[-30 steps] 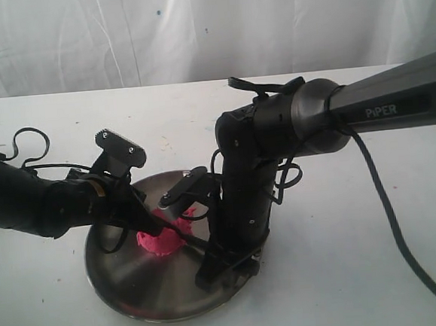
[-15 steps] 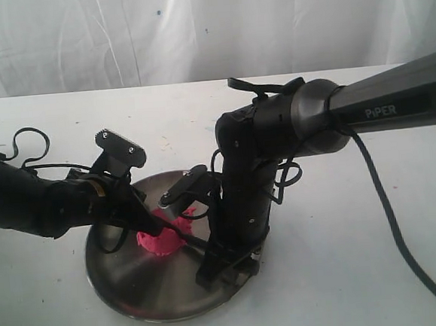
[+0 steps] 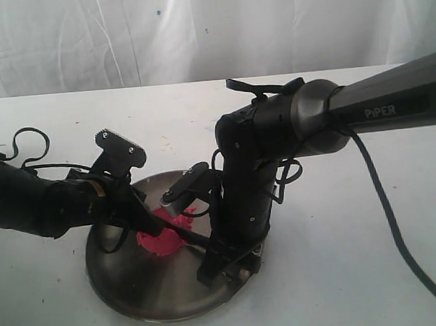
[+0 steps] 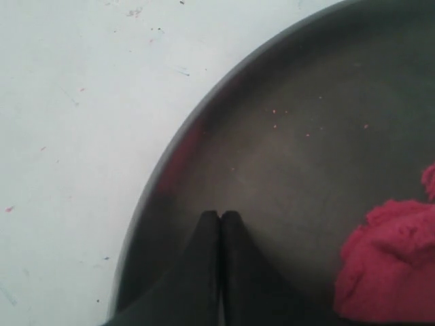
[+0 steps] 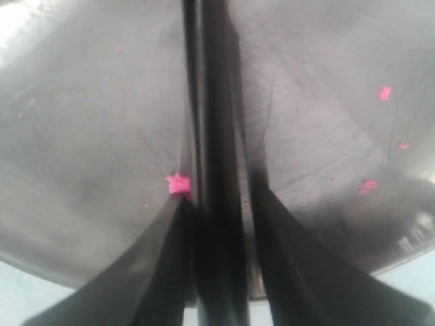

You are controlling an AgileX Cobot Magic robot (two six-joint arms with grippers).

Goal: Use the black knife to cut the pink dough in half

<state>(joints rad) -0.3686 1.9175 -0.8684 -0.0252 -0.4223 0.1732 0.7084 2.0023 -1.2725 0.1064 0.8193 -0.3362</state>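
The pink dough lies as a lump in the middle of the steel plate. My right gripper is shut on the handle of the black knife, whose blade reaches across to the dough. In the right wrist view the knife runs out between the fingers of the right gripper, and the dough is out of view. My left gripper is shut and empty at the dough's left side. In the left wrist view the left gripper rests over the plate, with the dough beside it.
Tiny pink crumbs are scattered on the plate, one right by the blade. The plate stands on a white table with a white curtain behind. The right arm's cable trails across the table at the right.
The right arm's wrist has shifted slightly, with the knife staying at the dough. The left arm has not visibly moved.
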